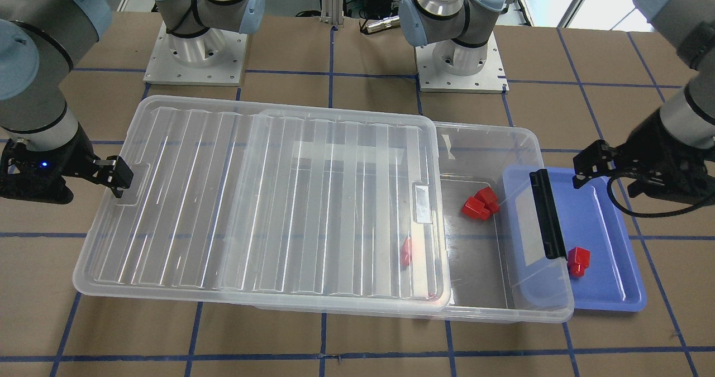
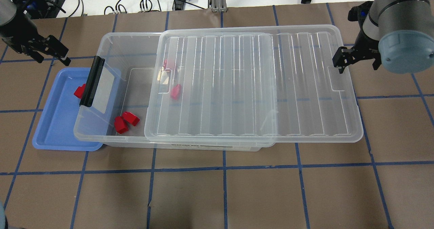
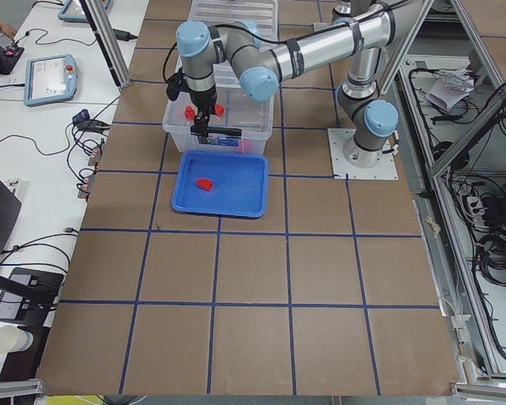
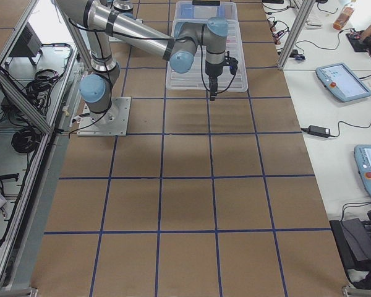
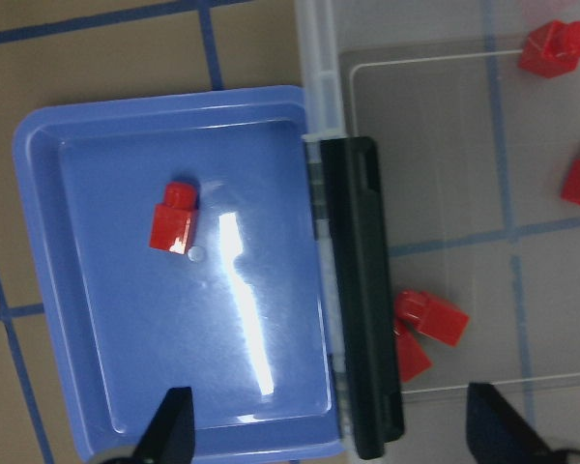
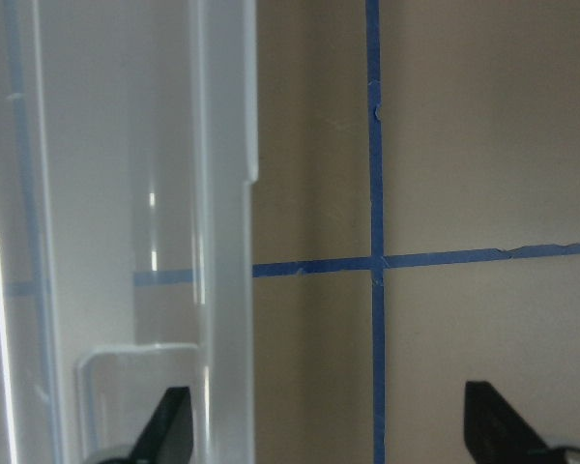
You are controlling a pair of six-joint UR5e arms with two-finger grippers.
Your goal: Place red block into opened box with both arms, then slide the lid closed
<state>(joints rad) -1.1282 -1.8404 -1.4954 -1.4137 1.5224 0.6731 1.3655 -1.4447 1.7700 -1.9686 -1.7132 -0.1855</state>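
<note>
The clear box (image 1: 519, 142) lies across the table with its lid (image 1: 251, 198) slid partway, leaving the end by the black latch bar (image 1: 546, 212) uncovered. Two red blocks (image 1: 480, 204) lie in the uncovered part, and two more show through the lid. A single red block (image 5: 174, 217) lies in the blue tray (image 5: 68, 290). My left gripper (image 5: 333, 435) hangs open above the tray and latch end, holding nothing. My right gripper (image 2: 357, 63) is open and straddles the lid's far end edge (image 6: 222, 193) from above.
The box's latch end overlaps the blue tray (image 2: 51, 130). Both arm bases (image 1: 195, 58) stand on the robot's side of the table behind the box. Cables and devices lie beyond the table's edge (image 2: 152, 1). Brown table surface with blue tape lines (image 2: 223, 188) surrounds the box.
</note>
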